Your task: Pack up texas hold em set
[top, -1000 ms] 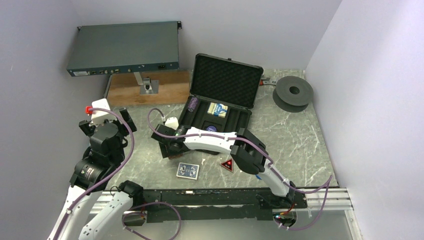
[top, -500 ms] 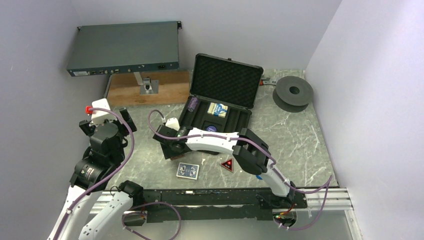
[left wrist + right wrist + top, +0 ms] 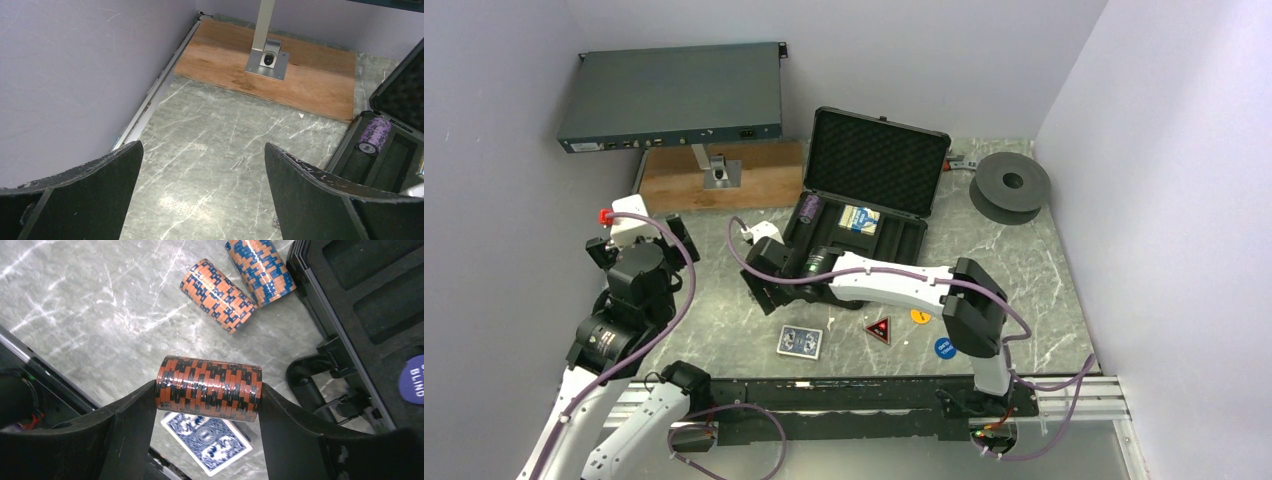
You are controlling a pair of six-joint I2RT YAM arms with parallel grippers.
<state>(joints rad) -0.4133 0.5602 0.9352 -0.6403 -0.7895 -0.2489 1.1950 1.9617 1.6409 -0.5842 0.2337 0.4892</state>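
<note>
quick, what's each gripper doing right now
left gripper: open, holding nothing
right gripper: closed on an orange-and-black chip roll

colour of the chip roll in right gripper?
The chip roll in the right gripper: orange with black blocks; right wrist view shows it best.

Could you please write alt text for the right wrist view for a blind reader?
The right gripper clamps an orange-and-black poker chip roll by its ends over the marble table. Two orange-and-blue chip rolls lie beyond it, a blue-backed card deck shows below it, and the black case, with a blue BLIND button in its foam, sits at right.
</note>
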